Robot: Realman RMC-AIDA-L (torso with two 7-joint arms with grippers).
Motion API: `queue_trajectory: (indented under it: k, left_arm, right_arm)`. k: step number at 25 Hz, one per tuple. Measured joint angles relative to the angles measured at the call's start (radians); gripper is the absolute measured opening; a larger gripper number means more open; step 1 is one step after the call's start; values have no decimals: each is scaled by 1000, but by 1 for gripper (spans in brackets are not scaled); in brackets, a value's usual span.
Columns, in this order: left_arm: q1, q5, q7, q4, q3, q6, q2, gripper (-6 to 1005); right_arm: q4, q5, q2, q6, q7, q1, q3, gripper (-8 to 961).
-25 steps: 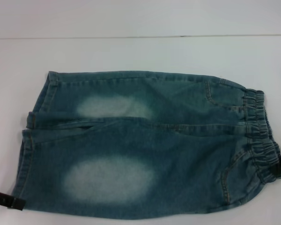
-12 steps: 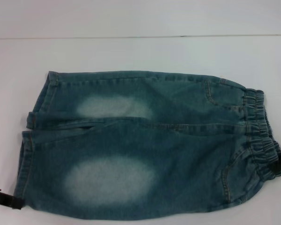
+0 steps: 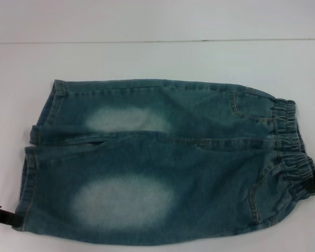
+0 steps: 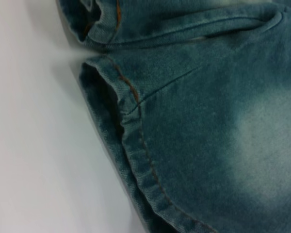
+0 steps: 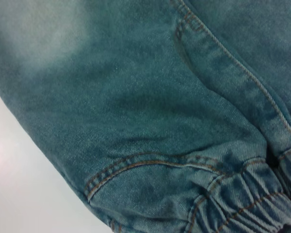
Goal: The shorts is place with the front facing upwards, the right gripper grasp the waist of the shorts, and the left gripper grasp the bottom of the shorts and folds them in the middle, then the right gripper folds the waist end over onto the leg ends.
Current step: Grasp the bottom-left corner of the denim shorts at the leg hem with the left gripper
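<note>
The denim shorts (image 3: 163,163) lie flat, front up, on the white table, with the leg ends (image 3: 31,173) to the left and the gathered waist (image 3: 287,131) to the right. At the near corner of the bottom hem, my left gripper (image 3: 10,220) is closing on the cloth, and only its black tip shows. My right gripper (image 3: 311,188) grips the near end of the waistband at the frame's right edge. The left wrist view shows the stitched hem (image 4: 136,145) slightly raised off the table. In the right wrist view, a pocket seam runs beside the elastic band (image 5: 242,204).
The white table (image 3: 157,58) surrounds the shorts, with a thin seam line (image 3: 147,41) across the back. Nothing else lies on it.
The left gripper has shifted a little left and away, with the hem corner. The right gripper and the near end of the waistband have barely moved.
</note>
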Motion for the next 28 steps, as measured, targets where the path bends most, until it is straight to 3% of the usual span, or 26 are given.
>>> queue_trajectory:
  k: [5,9,14,18,20,28]
  left_arm:
    - [1,-8,0,4,-6,-5,-2,55]
    - [-1,-23,-23,16,-54,-28,2,51]
    - [-25,-26,-38,20,-132,-42,21,50]
    - [-52,-31,-48,16,-145,-47,36,51]
    - [-66,-29,-51,13,-138,-48,38,52]
    - [-82,-38,-87,15,-135,-5,53,54]
  right_arm:
    - [0,0,-1,0,0,1,4,41]
    - [3,16,-9,0,-3,5,80,41]
    - [53,127,-61,5,3,-4,214,41]
    - [151,204,-106,20,9,-10,305,41]
    - [197,213,-118,32,6,-10,313,41]
    - [211,214,-101,52,2,-6,276,41]
